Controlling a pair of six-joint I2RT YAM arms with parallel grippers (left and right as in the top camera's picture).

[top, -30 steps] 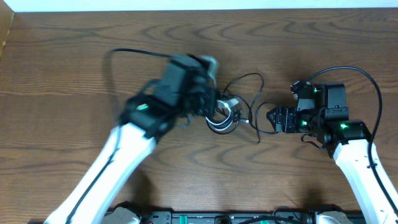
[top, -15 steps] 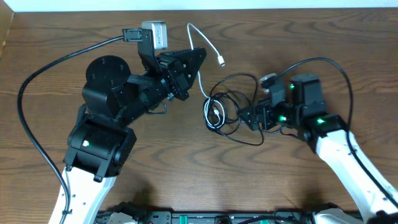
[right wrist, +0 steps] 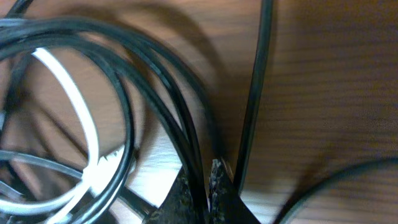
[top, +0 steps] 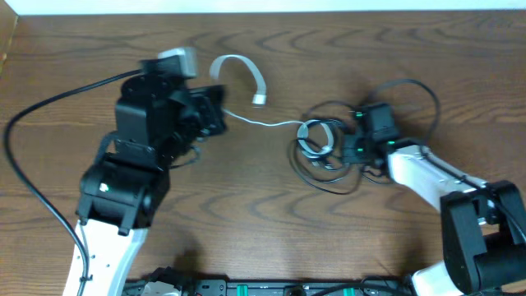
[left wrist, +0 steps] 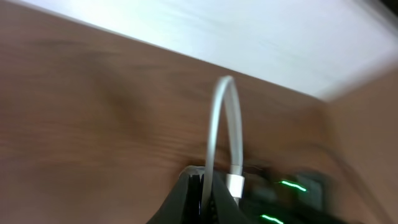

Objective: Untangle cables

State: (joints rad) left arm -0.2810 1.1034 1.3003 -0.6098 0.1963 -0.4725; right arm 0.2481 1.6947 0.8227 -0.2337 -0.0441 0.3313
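We found the thin white cord pinched in the left gripper. On the left wrist view its free end arched up from the pressed jaws and bent back to its small plug. From those jaws the cord ran rightward across the brown wooden table, its long axis left to right, and entered the knot of thin, long black cords on the right. The right gripper sat at that knot. Its jaws appeared closed on one black strand, with the white loop just to their left. In our judgement, the left arm was nearer the free end and the right anchored the tangle, so further separation depended on pulling leftward along that axis.
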